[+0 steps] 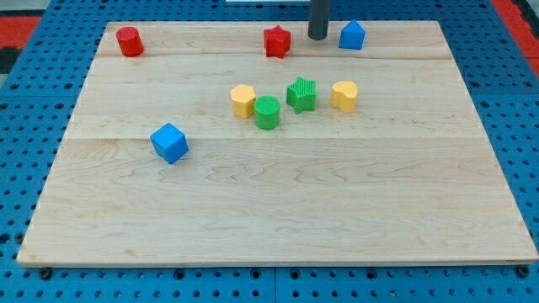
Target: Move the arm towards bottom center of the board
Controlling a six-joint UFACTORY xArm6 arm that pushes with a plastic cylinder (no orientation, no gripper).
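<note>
My tip [317,37] rests on the wooden board [278,210] near the view's top edge, between the red star block [277,41] on its left and the blue triangular block [352,35] on its right, touching neither. Below it, in the board's middle, stand a yellow hexagonal block [243,100], a green cylinder [267,112], a green star block [301,94] and a yellow heart-like block [344,95]. A red cylinder [129,41] stands at the top left. A blue cube [169,142] lies at the left of the middle.
The board lies on a blue pegboard table [25,151]. A red area shows past the table at the view's top corners [25,21].
</note>
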